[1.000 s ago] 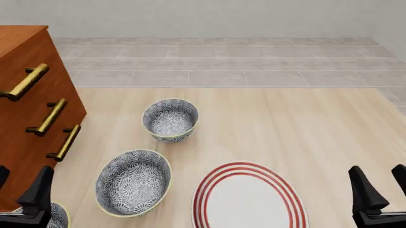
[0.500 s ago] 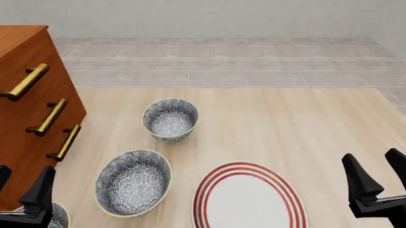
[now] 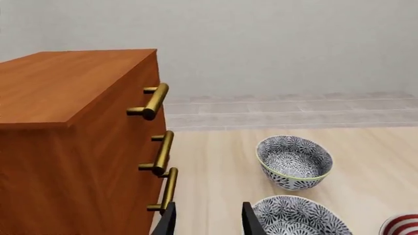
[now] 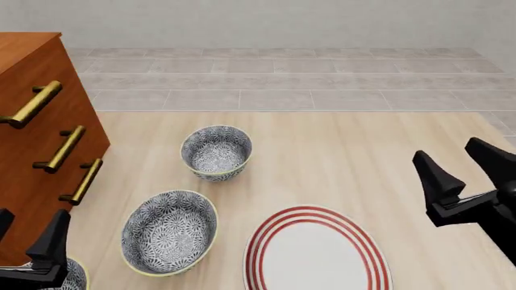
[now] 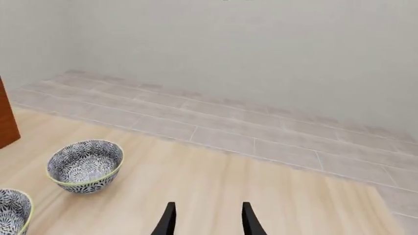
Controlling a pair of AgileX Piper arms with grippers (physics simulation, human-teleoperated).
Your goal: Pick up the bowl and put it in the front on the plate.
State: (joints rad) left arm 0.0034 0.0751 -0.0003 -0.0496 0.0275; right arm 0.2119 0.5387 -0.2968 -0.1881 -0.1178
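Well left of the spread, empty right end effector (image 4: 469, 163) sits the bowl (image 4: 169, 232).

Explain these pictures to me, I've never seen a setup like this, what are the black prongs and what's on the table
These are simulator renders of a two-armed robot at a wooden table. The black prongs are its grippers. The front view looks down from above and behind the arms: left gripper low at one side, right gripper at the other. Both are open and hold nothing. The other two pictures come from cameras mounted just behind each gripper, looking along its fingers.

On the table lie patterned blue-grey bowls: a far bowl, a nearer bowl, and part of a third bowl beside the left gripper. There is also a white plate with red rings. A wooden cabinet with brass handles stands alongside.
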